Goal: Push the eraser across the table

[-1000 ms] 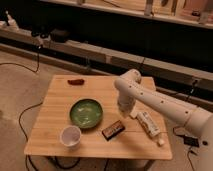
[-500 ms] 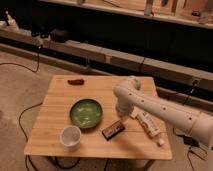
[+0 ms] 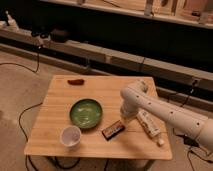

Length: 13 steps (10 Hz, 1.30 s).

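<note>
The eraser (image 3: 112, 130) is a flat bar with a reddish-tan top and dark edges. It lies slanted on the light wooden table (image 3: 55, 135), just right of the green bowl (image 3: 86, 112). My gripper (image 3: 125, 121) hangs from the white arm (image 3: 165, 112) that reaches in from the right. It is low over the table, right at the eraser's upper right end, touching or nearly touching it.
A white cup (image 3: 70, 136) stands at the front left. A white tube (image 3: 149, 123) lies right of the gripper, with a small white piece (image 3: 160, 142) near the right edge. A small red-brown object (image 3: 76, 81) lies at the back left. Cables run over the floor.
The arm has moved only a little, and my gripper is still close to the eraser's right end. The eraser lies about where it was.
</note>
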Each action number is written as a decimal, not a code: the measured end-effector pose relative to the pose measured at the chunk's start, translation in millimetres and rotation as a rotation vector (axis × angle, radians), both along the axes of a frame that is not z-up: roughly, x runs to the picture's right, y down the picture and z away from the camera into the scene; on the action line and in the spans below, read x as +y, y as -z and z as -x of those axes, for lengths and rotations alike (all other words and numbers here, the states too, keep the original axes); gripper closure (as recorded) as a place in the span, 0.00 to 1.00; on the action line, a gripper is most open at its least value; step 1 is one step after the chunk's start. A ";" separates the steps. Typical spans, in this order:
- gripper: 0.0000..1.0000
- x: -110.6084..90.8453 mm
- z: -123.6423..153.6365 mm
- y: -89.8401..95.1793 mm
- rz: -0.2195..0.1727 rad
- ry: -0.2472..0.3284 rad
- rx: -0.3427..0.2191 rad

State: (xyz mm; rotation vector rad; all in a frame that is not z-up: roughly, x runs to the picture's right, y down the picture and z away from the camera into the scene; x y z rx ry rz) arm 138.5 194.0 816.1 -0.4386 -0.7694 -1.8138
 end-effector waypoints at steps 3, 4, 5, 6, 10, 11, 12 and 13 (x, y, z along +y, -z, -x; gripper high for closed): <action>0.87 1.7 -4.2 -3.0 0.003 -0.064 -0.046; 0.87 3.4 -4.9 -5.5 0.004 -0.083 -0.070; 0.87 5.0 -7.1 -7.9 0.003 -0.096 -0.093; 0.87 7.2 -9.0 -10.4 0.004 -0.100 -0.111; 0.87 8.6 -15.6 -23.6 0.001 -0.102 -0.158; 0.87 5.5 -16.3 -27.7 -0.005 -0.103 -0.165; 0.87 2.2 -13.4 -31.0 -0.009 -0.099 -0.176; 0.87 -1.4 -8.6 -33.9 -0.012 -0.092 -0.190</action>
